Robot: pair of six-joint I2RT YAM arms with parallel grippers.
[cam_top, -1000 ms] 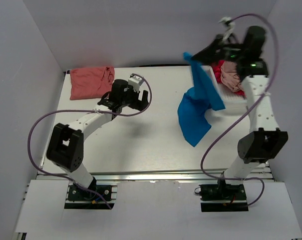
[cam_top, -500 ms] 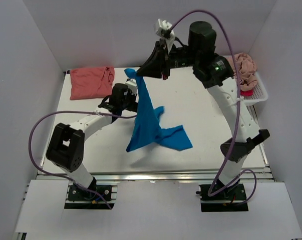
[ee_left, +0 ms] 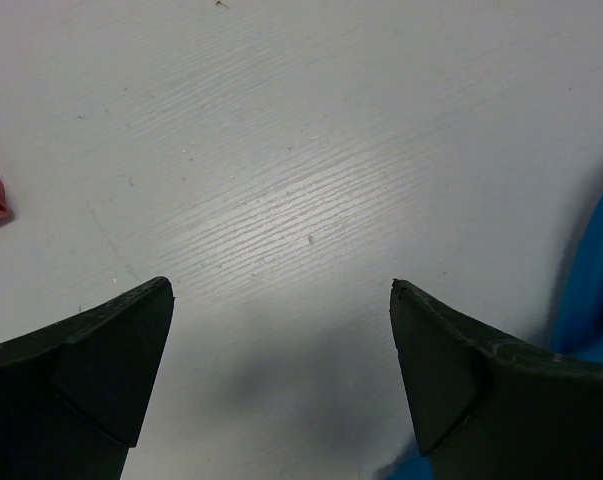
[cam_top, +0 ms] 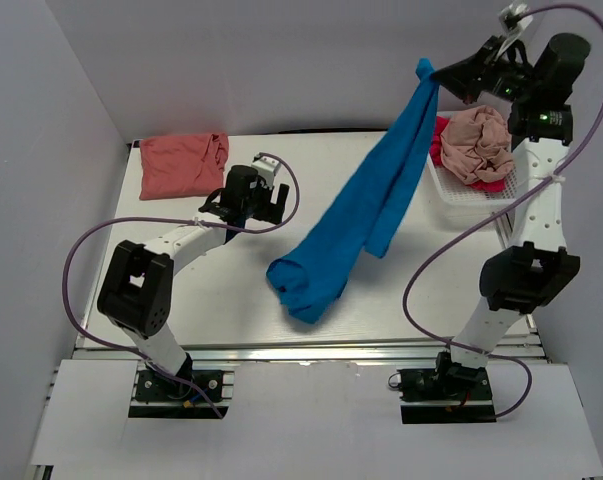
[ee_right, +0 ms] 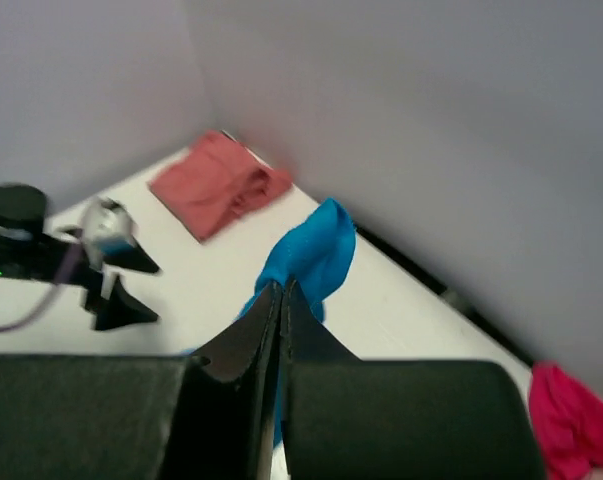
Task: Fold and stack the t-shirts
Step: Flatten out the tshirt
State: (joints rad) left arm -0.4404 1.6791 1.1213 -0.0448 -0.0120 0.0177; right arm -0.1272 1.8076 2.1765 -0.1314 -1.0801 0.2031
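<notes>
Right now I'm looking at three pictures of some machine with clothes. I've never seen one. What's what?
Two robot arms are bolted at the near edge of a table. One picture looks down from above and behind them; the others come from a camera on each wrist. The right hand, raised high, is shut on a blue t-shirt whose lower end bunches on the table. The left hand hangs open and empty. A salmon t-shirt lies at the far left corner. A white basket on the right holds a beige-pink t-shirt and a magenta t-shirt.
</notes>
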